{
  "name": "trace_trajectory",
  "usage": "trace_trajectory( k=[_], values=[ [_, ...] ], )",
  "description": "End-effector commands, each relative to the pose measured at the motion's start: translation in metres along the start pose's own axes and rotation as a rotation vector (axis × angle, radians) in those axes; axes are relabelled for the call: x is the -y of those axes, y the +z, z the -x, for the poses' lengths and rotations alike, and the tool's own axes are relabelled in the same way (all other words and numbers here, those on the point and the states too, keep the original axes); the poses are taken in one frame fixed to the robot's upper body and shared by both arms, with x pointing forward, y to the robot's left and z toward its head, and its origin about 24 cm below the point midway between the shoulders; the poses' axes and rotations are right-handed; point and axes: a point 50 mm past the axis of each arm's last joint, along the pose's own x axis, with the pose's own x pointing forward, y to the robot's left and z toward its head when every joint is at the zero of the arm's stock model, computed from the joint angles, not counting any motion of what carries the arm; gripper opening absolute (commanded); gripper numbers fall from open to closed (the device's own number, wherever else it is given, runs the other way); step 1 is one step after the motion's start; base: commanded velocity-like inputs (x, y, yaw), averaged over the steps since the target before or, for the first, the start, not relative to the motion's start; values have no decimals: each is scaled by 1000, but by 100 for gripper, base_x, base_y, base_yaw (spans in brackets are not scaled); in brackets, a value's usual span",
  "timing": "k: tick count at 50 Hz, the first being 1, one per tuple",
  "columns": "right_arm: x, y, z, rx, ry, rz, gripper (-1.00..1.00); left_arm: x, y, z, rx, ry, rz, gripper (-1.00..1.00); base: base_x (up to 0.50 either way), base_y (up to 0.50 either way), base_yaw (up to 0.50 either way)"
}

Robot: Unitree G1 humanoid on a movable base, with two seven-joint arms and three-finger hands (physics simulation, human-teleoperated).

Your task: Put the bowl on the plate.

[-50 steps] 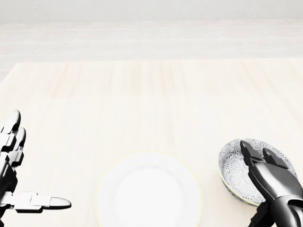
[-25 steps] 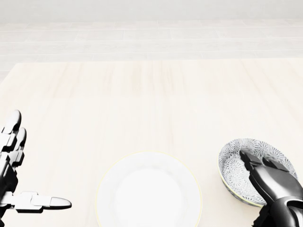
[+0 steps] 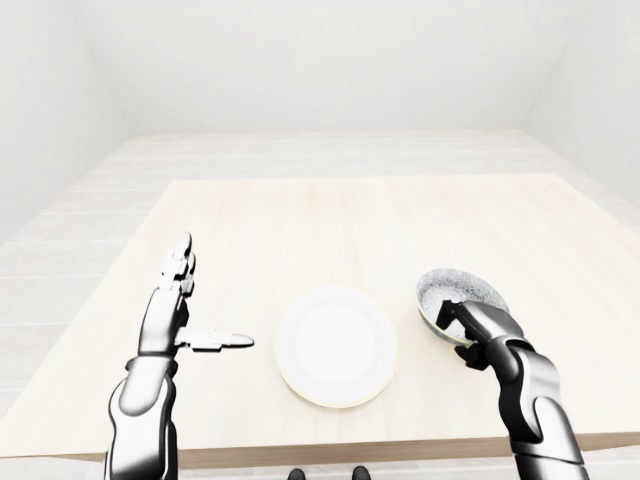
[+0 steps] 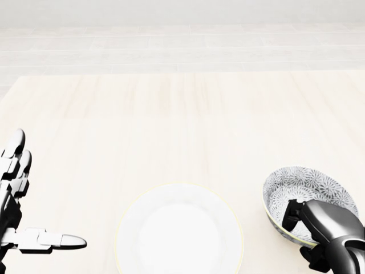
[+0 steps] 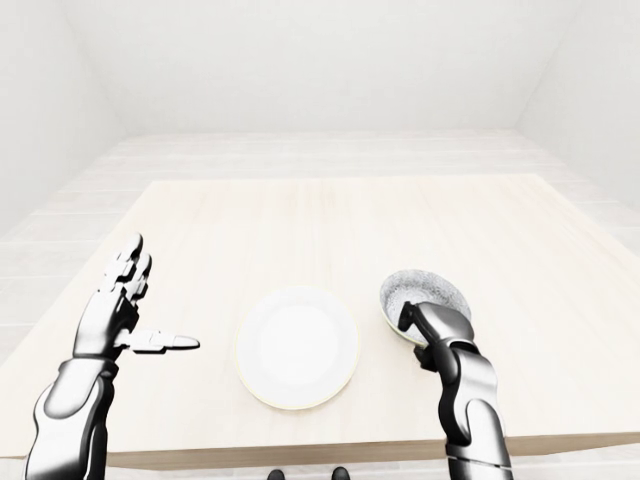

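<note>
Right hand (image 4: pixel 329 233), lower right of the head view, fingers clamped over the lower rim of the patterned bowl (image 4: pixel 302 185); the bowl is upright, mouth up, round with no long axis, just right of the white plate (image 4: pixel 179 234) and apart from it. Left-eye view: left hand (image 3: pixel 172 318) at left, fingers spread apart over the pale wooden table (image 3: pixel 330 215). Right-eye view: pale floor (image 5: pixel 330 150) and white walls (image 5: pixel 300 60) surround the table.

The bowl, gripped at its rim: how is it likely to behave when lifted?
The bowl looks rigid and glazed, so it is probably stiff and somewhat slick. The right hand grips only one side of the rim, so the bowl may tilt away when raised. Its rounded wall suggests it could rock if nudged.
</note>
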Motion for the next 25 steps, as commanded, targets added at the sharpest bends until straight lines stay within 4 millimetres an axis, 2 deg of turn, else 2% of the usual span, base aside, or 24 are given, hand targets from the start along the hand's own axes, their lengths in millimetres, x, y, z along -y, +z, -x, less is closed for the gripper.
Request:
trace_trajectory(
  k=[1, 5, 6, 7, 25],
  values=[
    [2, 3, 0, 11, 4, -8, -70, 0, 3, -2, 15, 2, -2, 100, 0, 0, 0],
    [2, 2, 0, 10, -2, -9, -72, 0, 3, -2, 14, 0, -3, 100, 0, 0, 0],
    [1, 1, 1, 9, 0, -10, -80, 0, 3, -2, 13, 1, -2, 100, 0, 0, 0],
    [1, 1, 1, 9, 1, -12, -100, 0, 3, -2, 13, 2, -2, 100, 0, 0, 0],
    [6, 3, 5, 27, -47, -50, -100, 0, 0, 1, -2, 4, 1, 100, 0, 0, 0]
  ],
)
